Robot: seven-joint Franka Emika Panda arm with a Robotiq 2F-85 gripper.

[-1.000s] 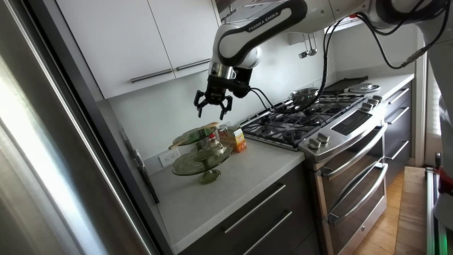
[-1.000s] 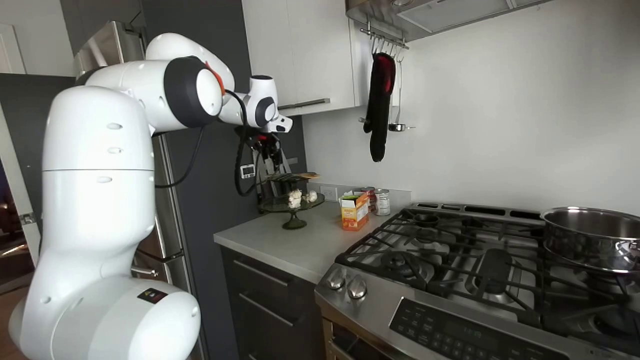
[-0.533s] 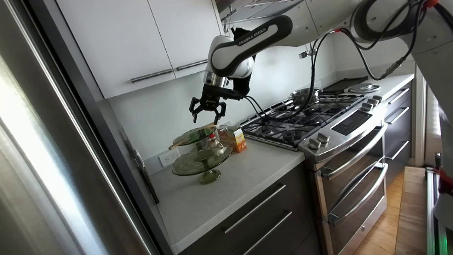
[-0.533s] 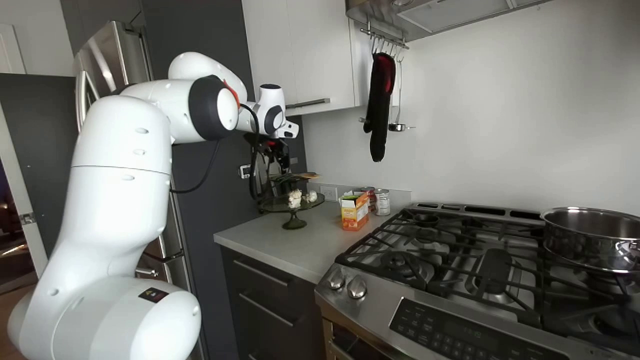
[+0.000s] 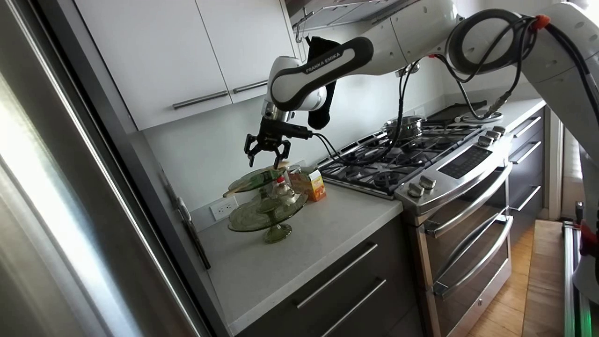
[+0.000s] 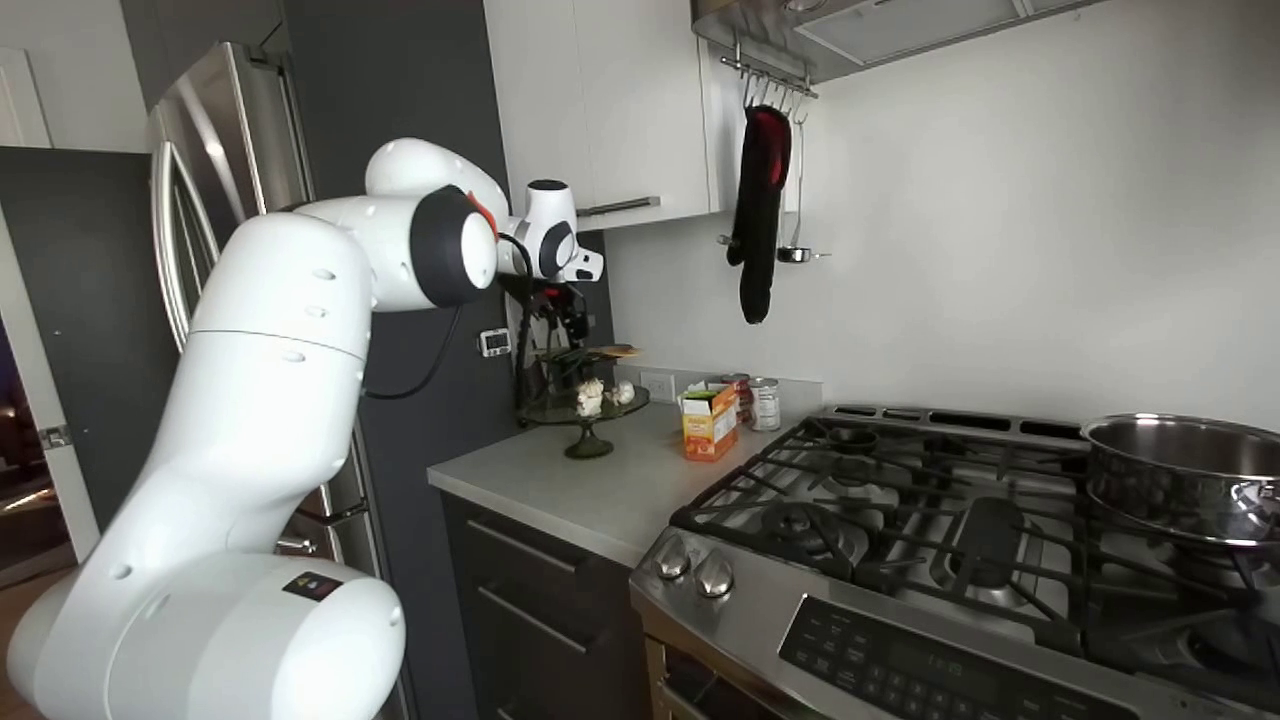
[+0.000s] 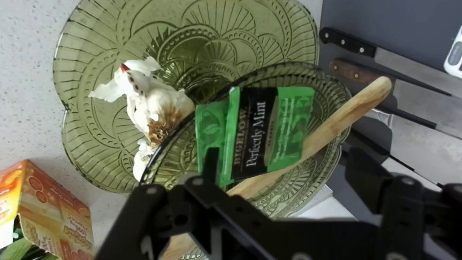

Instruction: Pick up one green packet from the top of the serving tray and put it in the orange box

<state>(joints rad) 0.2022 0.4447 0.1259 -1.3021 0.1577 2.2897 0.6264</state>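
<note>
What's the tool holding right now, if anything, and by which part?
Nothing: the tool is open, and the mint packet lies on the upper plate.

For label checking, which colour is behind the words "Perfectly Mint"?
Black, on the green packet; wrist view shows it best.

The green packet (image 7: 258, 126) reads "BIGELOW Perfectly Mint", the robot arm (image 5: 407, 40) "FRANKA EMIKA".

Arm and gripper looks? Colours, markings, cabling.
The arm is white with rounded segments, dark joint rings and a black strip lettered FRANKA EMIKA. Black cables run along it, with orange-red bands. A silvery collar meets the black gripper, whose two fingers are angular linkages. The lowest visible segment carries a small dark label.
</note>
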